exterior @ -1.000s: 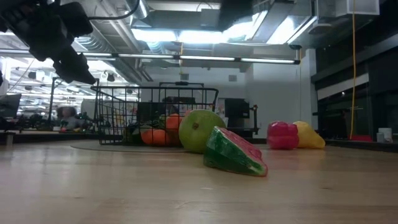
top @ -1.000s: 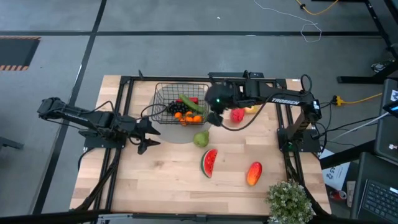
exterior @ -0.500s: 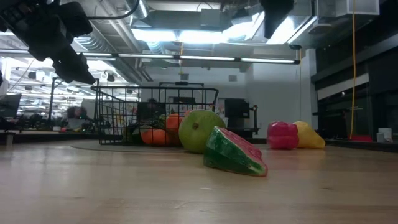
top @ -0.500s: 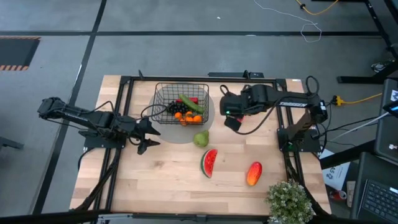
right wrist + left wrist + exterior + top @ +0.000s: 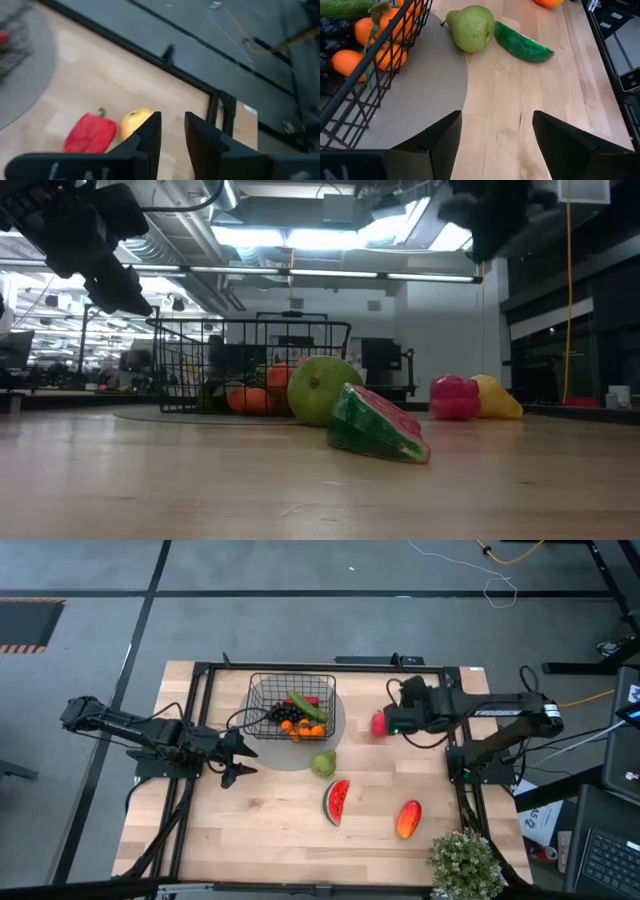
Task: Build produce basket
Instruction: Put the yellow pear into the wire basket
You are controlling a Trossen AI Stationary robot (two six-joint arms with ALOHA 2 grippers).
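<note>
- Several pieces of produce already lie in the basket (image 5: 292, 705), upper centre of the high view: a cucumber (image 5: 305, 705), oranges (image 5: 311, 729) and dark grapes (image 5: 284, 716).
- Five pieces are not yet in it. The pear (image 5: 322, 763) sits just below the basket's lower right corner, the watermelon slice (image 5: 336, 802) lower centre, the mango (image 5: 408, 819) lower right, and the red fruit (image 5: 379, 724) with a yellow fruit (image 5: 133, 120) right of the basket.
- The right gripper (image 5: 393, 723) hangs above the red and yellow pair, right of centre in the high view. Its fingers stand a narrow gap apart in the wrist view and hold nothing.
- The left gripper (image 5: 236, 753) waits at the basket's lower left, fingers spread wide and empty.
- My judgement is that the red or yellow fruit is the next pick.
- Those two lie touching or nearly so, so a descent between them could knock one aside or pinch both.
- With so slim a gap between the fingers, they would likely land on top of the fruit rather than around it unless they widen first.
- Smooth rounded toys may squirt out of a pinch and roll toward the table frame (image 5: 446, 690) close by.
</note>
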